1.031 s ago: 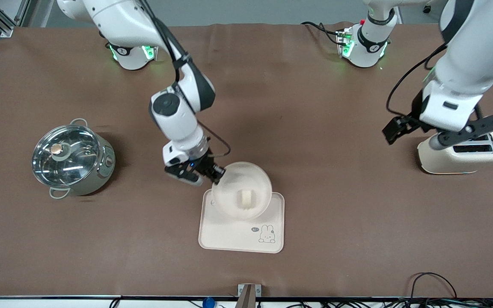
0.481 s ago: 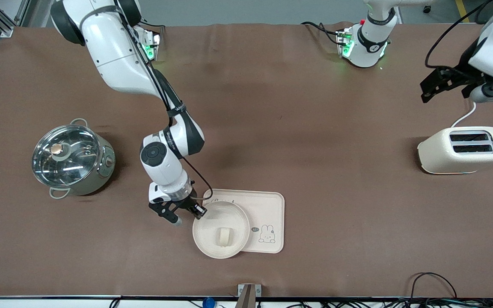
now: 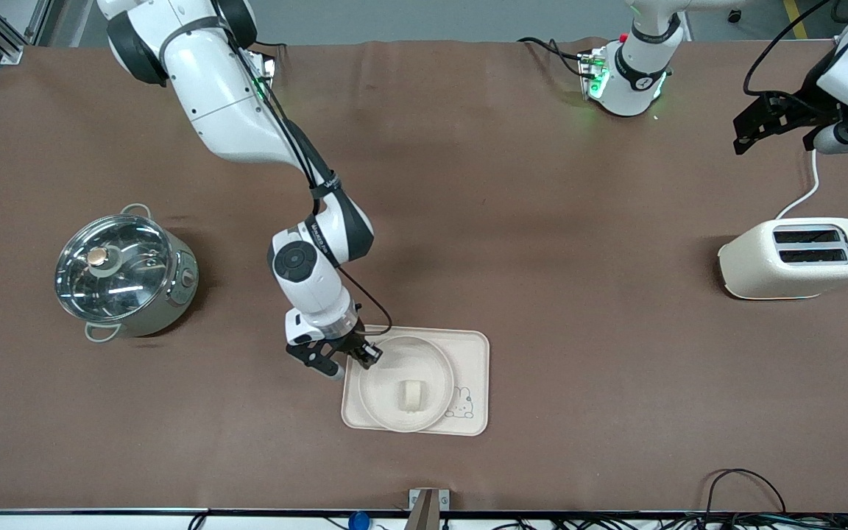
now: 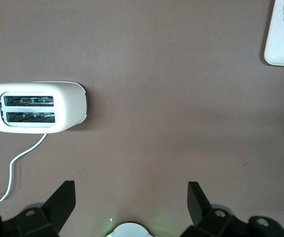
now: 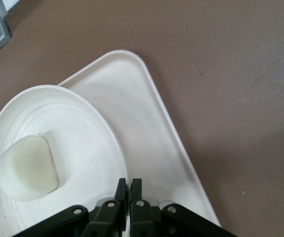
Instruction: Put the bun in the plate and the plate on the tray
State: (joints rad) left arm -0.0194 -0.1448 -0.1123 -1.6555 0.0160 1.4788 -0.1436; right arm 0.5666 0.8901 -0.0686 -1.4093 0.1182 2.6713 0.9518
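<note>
The round cream plate (image 3: 403, 383) sits over the rectangular rabbit tray (image 3: 470, 353), with the pale bun (image 3: 413, 396) lying in it. My right gripper (image 3: 366, 356) is shut on the plate's rim at the edge toward the right arm's end of the table. In the right wrist view the fingers (image 5: 130, 190) pinch the plate (image 5: 77, 148) rim, the bun (image 5: 27, 169) lies in the plate and the tray (image 5: 151, 133) lies beneath. My left gripper (image 3: 777, 121) is open and empty, raised over the table near the toaster; it also shows in the left wrist view (image 4: 131, 207).
A steel pot with a glass lid (image 3: 124, 274) stands toward the right arm's end. A cream toaster (image 3: 797, 258) with a white cord stands toward the left arm's end, also in the left wrist view (image 4: 35, 107). A tray corner (image 4: 282, 34) shows there.
The right gripper moved the plate with the bun from overhanging the tray's near corner to over the tray. The left arm shifted only slightly.
</note>
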